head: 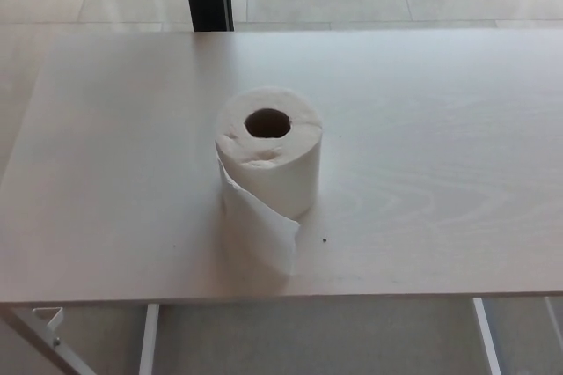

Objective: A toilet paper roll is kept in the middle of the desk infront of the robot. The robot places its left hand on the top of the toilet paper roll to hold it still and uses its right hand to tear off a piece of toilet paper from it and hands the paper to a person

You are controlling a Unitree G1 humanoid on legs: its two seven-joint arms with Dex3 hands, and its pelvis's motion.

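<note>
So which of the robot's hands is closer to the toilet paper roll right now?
Neither can be called: no robot hand shows in the head view. The toilet paper roll stands upright alone on the desk, its loose tail hanging toward the near edge.
</note>
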